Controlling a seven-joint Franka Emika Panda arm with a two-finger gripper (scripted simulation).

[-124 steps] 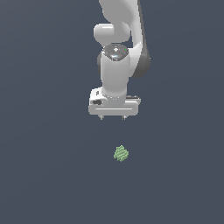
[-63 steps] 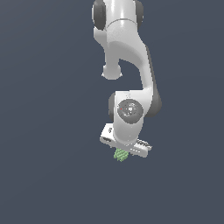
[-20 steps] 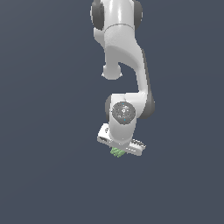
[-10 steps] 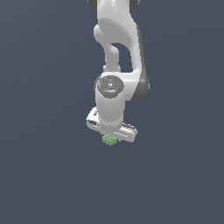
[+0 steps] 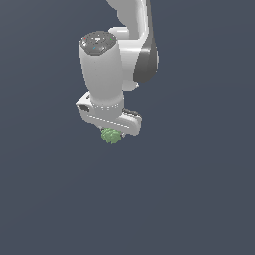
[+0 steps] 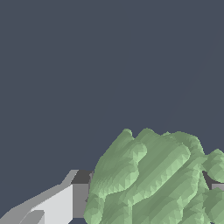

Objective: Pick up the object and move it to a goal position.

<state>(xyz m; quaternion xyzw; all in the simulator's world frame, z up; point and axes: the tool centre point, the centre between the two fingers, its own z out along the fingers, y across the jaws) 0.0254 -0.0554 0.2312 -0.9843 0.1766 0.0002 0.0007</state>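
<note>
The white Panda arm (image 5: pixel 107 64) points downward over a plain dark blue-grey surface (image 5: pixel 199 199). The gripper (image 5: pixel 110 135) sits at the lower end of the arm, below the broad white hand body (image 5: pixel 107 115). The object (image 5: pixel 110 136), a small pale-green lumpy blob, protrudes directly beneath the hand body and is in contact with the gripper. In the exterior view the fingers are hidden behind the hand body and the object, so their spacing cannot be read there. In the wrist view the object (image 6: pixel 157 179) fills much of the picture and lies between two fingers: one white finger with a dark grey pad (image 6: pixel 78 199) presses against one side of the object, and a small grey part of the opposite finger (image 6: pixel 216 186) shows at its other side. The jaws are closed against the object, gripping it from both sides. Whether the object is clear of the surface below cannot be determined from either view.
</note>
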